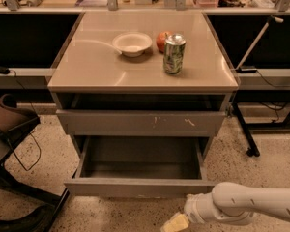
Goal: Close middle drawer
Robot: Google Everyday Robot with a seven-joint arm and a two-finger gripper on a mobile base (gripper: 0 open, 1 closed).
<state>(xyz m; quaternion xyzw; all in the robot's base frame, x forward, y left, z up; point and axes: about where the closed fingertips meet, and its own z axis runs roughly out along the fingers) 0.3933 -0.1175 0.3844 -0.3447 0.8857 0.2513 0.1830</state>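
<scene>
1. At the bottom right of the camera view, the white robot arm (pixel 251 204) reached in from the right edge, low over the speckled beige floor (pixel 270 170).
2. The gripper (pixel 175 223) was the pale yellowish tip at the arm's end. It sat just in front of the right part of the drawer front, pointing down-left toward the bottom edge of the view.
3. Gripper state: I couldn't tell how far open it was, and I saw nothing held in it. Whether it touched the drawer front, I couldn't tell either.
4. The middle drawer (pixel 135 187), a wide, shallow grey metal drawer w/ a plain flat front, was pulled well out of the cabinet. Its bare grey inside faced up.
5. Directly above it was the grey drawer front w/ white scratch marks (pixel 140 123). A dark gap showed btwn its upper edge and the cabinet top.
6. On the smooth tan cabinet top (pixel 96 62) I saw three items in the front half:
   - a small white bowl (pixel 132 43) near the centre;
   - a red apple (pixel 162 40) just right of the bowl;
   - a green drink can (pixel 174 54), upright, just in front of the apple and partly covering it.
7. Left of the cabinet was a dark brown chair seat (pixel 9 120). On the right, a black stand leg (pixel 244 129) ran down to the floor.
</scene>
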